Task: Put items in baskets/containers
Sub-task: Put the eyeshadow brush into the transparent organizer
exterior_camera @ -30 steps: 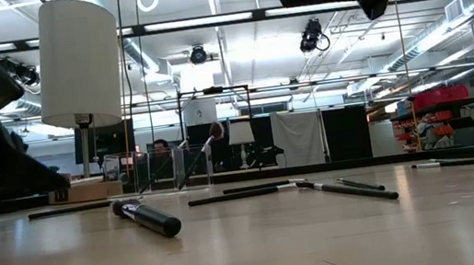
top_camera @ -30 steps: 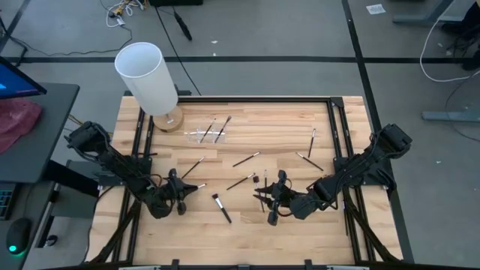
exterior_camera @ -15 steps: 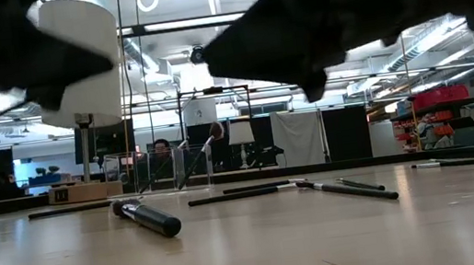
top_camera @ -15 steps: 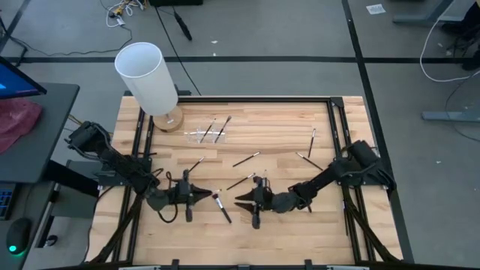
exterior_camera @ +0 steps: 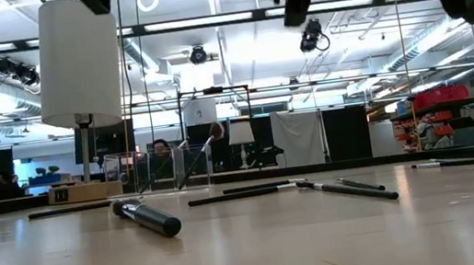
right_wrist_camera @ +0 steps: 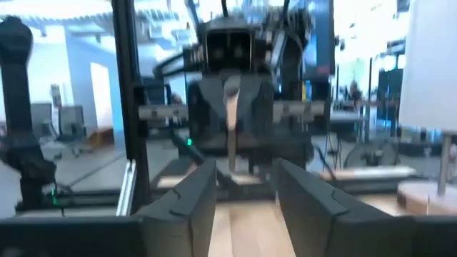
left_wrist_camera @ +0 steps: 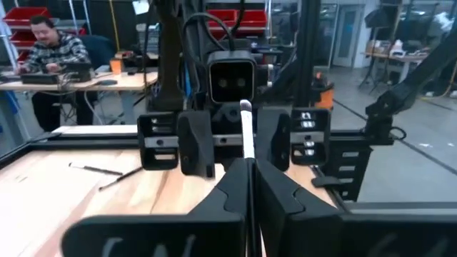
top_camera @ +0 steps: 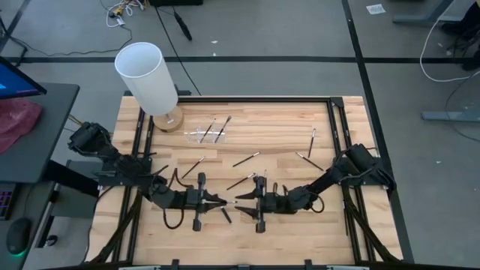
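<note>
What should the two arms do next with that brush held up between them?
Probably the right pincer should ease forward and close on the brush. The left pincer clamps it shut, pointing it at the right one, whose fingers stand open.

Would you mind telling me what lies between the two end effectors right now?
A single makeup brush, clamped in the left end effector, spans toward the open right end effector; the left wrist view shows it best.
</note>
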